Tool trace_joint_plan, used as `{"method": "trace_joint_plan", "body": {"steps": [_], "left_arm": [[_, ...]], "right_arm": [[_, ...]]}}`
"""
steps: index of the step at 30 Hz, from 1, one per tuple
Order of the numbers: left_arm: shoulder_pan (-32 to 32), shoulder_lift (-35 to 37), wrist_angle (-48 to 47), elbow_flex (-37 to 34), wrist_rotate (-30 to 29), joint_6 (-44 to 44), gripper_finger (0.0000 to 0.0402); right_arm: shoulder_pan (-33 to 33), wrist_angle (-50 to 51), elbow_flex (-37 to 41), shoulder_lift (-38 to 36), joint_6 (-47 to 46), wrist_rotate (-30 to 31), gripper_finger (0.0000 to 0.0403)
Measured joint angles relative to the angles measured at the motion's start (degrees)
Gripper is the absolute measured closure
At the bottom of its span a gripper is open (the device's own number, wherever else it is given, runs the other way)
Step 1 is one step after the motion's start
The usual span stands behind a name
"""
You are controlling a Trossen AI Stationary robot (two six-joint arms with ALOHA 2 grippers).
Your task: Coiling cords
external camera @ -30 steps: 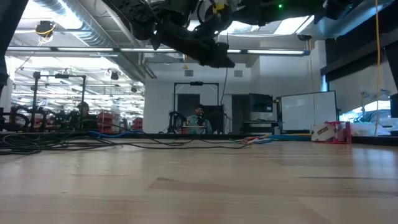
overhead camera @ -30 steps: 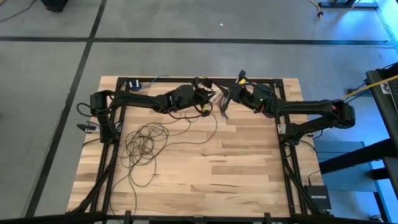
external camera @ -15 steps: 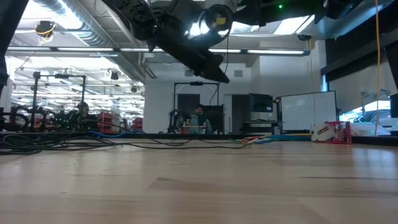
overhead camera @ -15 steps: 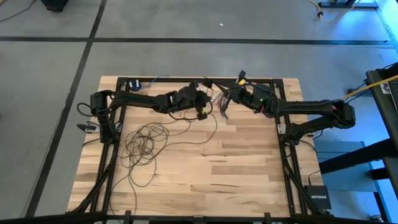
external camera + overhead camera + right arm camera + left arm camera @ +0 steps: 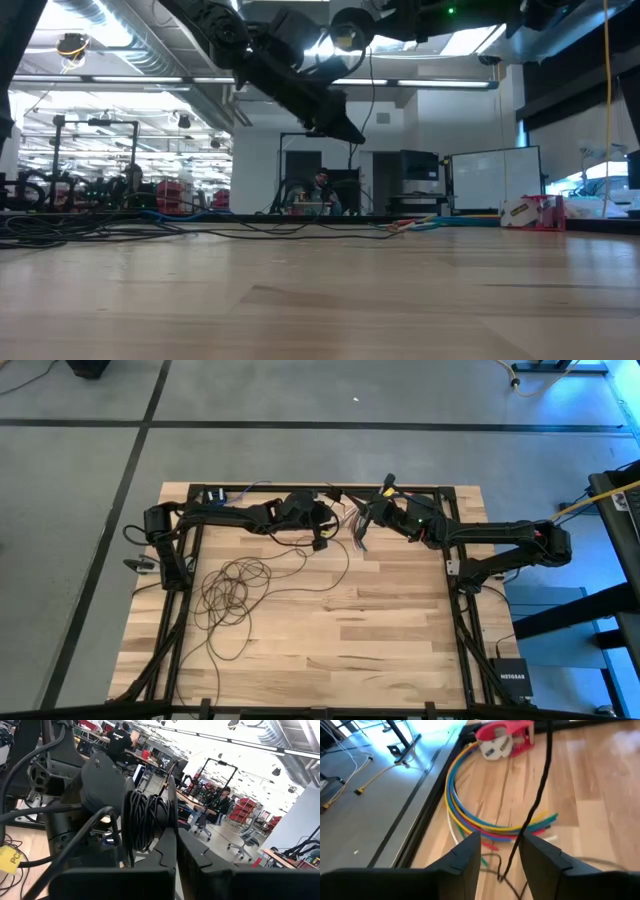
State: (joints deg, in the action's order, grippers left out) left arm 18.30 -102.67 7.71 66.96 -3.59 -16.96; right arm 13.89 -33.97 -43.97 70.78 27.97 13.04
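Only the right wrist view shows the right pincer [image 5: 172, 837] clamping coiled cords [image 5: 145, 817].

Both arms reach along the table's far edge, left tool [image 5: 500, 862] parted, right tool [image 5: 172, 845] closed.

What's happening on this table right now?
Two arms are coiling a long thin dark cord. The right pincer is shut on a wound bundle of that cord, held up near the table's far edge. The left pincer hangs close beside it with its fingers apart, a strand of the cord running between them. Most of the cord lies in loose loops on the wooden table. Multicoloured wires lie nearby.
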Motion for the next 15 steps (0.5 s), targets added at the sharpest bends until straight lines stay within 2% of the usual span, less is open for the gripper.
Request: {"method": "trace_joint_plan", "body": {"steps": [7, 15], "left_arm": [[-0.9, 0.0, -0.2, 0.0, 0.3, -2.7, 0.0292], [-1.1, -1.4, 2.6, 0.0, 3.9, -1.3, 0.0324]], "right_arm": [[0.0, 0.0, 0.0, 0.0, 0.1, 0.0, 0.0400], [0.0, 0.0, 0.0, 0.0, 0.1, 0.0, 0.0400]]}}
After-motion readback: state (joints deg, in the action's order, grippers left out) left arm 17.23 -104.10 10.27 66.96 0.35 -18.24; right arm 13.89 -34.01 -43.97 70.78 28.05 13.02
